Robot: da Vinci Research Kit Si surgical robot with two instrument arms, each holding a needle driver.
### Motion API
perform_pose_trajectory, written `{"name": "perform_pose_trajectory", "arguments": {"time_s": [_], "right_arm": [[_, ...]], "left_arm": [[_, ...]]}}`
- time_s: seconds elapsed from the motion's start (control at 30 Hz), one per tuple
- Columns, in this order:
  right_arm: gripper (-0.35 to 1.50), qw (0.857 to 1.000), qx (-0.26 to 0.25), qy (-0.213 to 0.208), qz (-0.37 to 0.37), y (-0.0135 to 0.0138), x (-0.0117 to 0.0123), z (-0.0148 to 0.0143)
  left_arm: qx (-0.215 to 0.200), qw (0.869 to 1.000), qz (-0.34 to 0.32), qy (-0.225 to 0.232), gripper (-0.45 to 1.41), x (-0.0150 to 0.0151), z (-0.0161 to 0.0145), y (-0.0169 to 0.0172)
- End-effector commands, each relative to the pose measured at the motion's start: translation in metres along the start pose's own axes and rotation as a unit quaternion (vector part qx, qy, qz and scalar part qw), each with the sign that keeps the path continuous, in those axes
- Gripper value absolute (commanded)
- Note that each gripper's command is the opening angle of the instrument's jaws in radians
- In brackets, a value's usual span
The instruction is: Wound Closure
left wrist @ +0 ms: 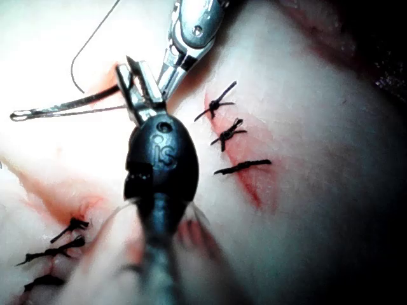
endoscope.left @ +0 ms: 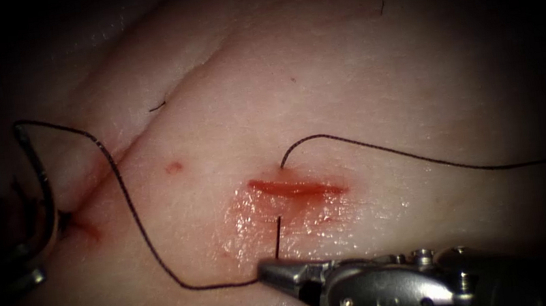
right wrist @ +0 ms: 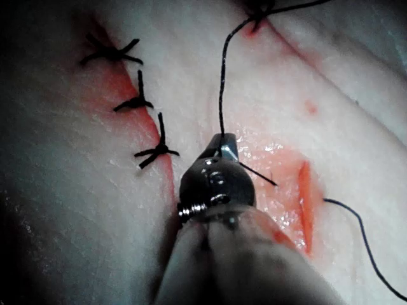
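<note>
The cut (endoscope.left: 297, 188) is a short red slit in the middle of the tissue (endoscope.left: 361, 81), wet with red fluid. Thread (endoscope.left: 382, 151) comes out just above the cut and trails right. It also comes out below the cut and runs down into my right tool (endoscope.left: 267, 267), whose jaws are shut on it (right wrist: 224, 147). From there the thread (endoscope.left: 136, 216) loops left and up to the curved needle (endoscope.left: 41, 179), far left of the cut. My left tool (endoscope.left: 28, 260) grips the needle near its lower end (left wrist: 95, 98). I cannot tell if its tip touches tissue.
Three tied black stitches (right wrist: 137, 101) close another red-edged cut beside the right tool, also seen as stitches (left wrist: 229, 133) near the left tool. More stitches (left wrist: 60, 244) lie on a further cut. A second metal tool tip (left wrist: 191, 32) sits just beyond the left jaws.
</note>
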Motion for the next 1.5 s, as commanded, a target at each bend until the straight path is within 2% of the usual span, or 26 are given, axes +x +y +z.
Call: {"name": "perform_pose_trajectory", "arguments": {"time_s": [0.03, 0.17, 0.53, 0.63, 0.77, 0.8, 0.83, 0.9, 0.93, 1.03, 1.07, 1.1, 1.17, 1.33, 1.5], "right_arm": [[-0.35, 1.0, -0.001, 0.005, -0.001, -0.0006, 0.0007, 0.0007], [-0.35, 1.0, -0.004, 0.016, 0.002, -0.0016, 0.0018, 0.0006], [-0.35, 0.999, -0.007, 0.047, 0.008, -0.0034, 0.0082, 0.0], [-0.35, 0.998, -0.01, 0.053, 0.015, -0.0034, 0.0088, -0.0001], [-0.33, 0.999, -0.007, 0.046, 0.026, -0.0028, 0.0081, 0.0004], [0.32, 0.999, -0.008, 0.037, 0.034, -0.0024, 0.0076, 0.0008], [0.62, 0.999, -0.01, 0.034, 0.036, -0.002, 0.0072, 0.001], [0.67, 0.998, -0.014, 0.031, 0.044, -0.0018, 0.0063, 0.0012], [0.83, 0.998, -0.018, 0.032, 0.045, -0.0016, 0.0059, 0.0013], [1.03, 0.997, -0.03, 0.038, 0.052, -0.001, 0.0046, 0.0014], [1.25, 0.997, -0.038, 0.043, 0.056, -0.0003, 0.004, 0.0014], [1.33, 0.996, -0.045, 0.047, 0.06, 0.0002, 0.0036, 0.0012], [1.4, 0.995, -0.053, 0.051, 0.064, 0.001, 0.0032, 0.0008], [1.41, 0.994, -0.06, 0.048, 0.077, 0.0038, 0.0013, -0.0006], [1.43, 0.995, -0.062, 0.048, 0.063, 0.0038, -0.0014, 0.0008]], "left_arm": [[0.0, 1.0, 0.0, 0.001, -0.45, -0.0005, 0.0006, 0.0003], [0.0, 1.0, 0.0, 0.001, -0.45, -0.0005, 0.0006, 0.0003], [-0.003, 1.0, 0.001, 0.003, -0.45, -0.0006, 0.0007, 0.0004], [-0.002, 1.0, 0.001, 0.003, -0.45, -0.0006, 0.0007, 0.0005], [-0.003, 1.0, 0.001, 0.005, -0.45, -0.0006, 0.0007, 0.0006], [-0.003, 1.0, 0.001, 0.005, -0.45, -0.0006, 0.0007, 0.0006], [-0.003, 1.0, 0.001, 0.005, -0.45, -0.0006, 0.0007, 0.0006], [-0.004, 1.0, 0.001, 0.006, -0.45, -0.0006, 0.0007, 0.0006], [-0.004, 1.0, 0.001, 0.006, -0.45, -0.0006, 0.0007, 0.0006], [-0.005, 1.0, 0.002, 0.005, -0.45, -0.0007, 0.0007, 0.0006], [-0.006, 1.0, 0.002, 0.005, -0.45, -0.0007, 0.0007, 0.0006], [-0.006, 1.0, 0.002, 0.005, -0.45, -0.0007, 0.0007, 0.0006], [-0.007, 1.0, 0.002, 0.004, -0.45, -0.0007, 0.0007, 0.0006], [-0.006, 1.0, 0.015, 0.002, -0.45, -0.0005, 0.0001, -0.0001], [0.016, 0.999, 0.032, -0.011, -0.45, 0.0002, -0.0015, -0.0016]]}}
